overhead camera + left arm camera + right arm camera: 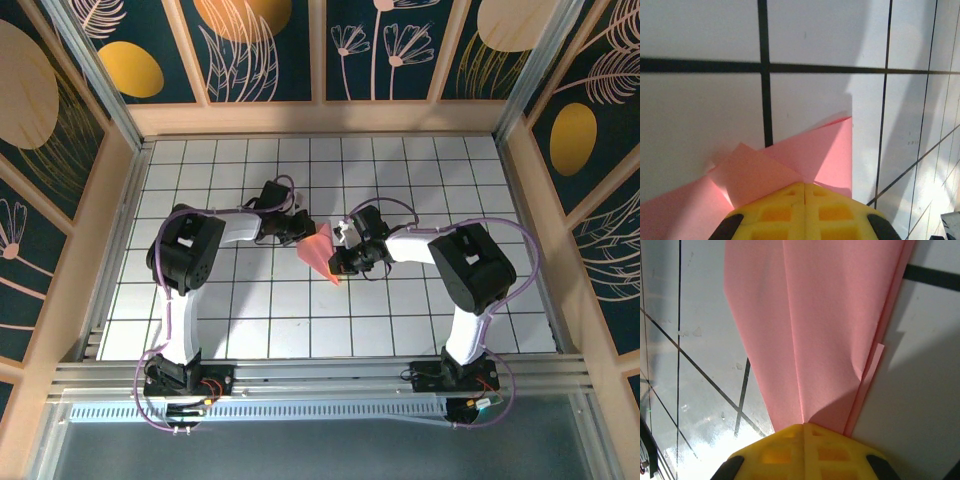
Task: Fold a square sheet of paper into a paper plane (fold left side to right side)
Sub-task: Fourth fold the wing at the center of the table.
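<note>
Salmon-pink paper plane (318, 250) lies mid-table on white grid tiles (250, 320), between my two grippers, narrow point toward near edge. Left gripper (298, 232) sits at its wide far-left side: yellow pads (785, 212) pressed together, tip over layered flaps. Right gripper (336, 263) sits on narrow end: pads (835, 455) likewise pressed together, centre crease running straight to their seam. I can't tell whether either tip pinches paper or only presses on it.

The top camera looks down from above and behind onto the whole tabletop (250, 320); each wrist camera looks past its yellow fingers (780, 212) (780, 452), close on the shared pink paper (318, 248)
</note>
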### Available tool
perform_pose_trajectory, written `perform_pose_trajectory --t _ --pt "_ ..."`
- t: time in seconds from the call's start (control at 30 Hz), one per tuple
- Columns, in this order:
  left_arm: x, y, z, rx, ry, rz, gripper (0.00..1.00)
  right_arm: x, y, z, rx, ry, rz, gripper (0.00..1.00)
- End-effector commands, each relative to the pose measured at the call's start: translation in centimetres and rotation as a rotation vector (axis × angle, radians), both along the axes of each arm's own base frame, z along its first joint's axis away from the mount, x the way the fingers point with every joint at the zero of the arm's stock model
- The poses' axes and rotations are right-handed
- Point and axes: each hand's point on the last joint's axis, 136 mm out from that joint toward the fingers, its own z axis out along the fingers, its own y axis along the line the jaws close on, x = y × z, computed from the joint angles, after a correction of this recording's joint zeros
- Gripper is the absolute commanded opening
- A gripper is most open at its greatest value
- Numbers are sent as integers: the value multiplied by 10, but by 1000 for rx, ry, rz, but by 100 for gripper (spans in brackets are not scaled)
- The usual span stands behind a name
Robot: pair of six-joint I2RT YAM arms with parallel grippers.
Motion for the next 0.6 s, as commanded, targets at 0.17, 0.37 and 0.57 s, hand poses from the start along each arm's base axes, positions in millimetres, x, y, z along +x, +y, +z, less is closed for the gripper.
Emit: perform_pose_trajectory --t 0.17,0.37,0.57 --pt "55 60 -22 118 -81 163 0 -61 -84 -83 -421 226 -32 0" --pt "63 68 -27 124 -80 178 0 -61 -86 -83 -429 227 -31 0" --pt "76 87 -26 138 -90 204 0 -60 -84 -81 -423 222 -30 0"
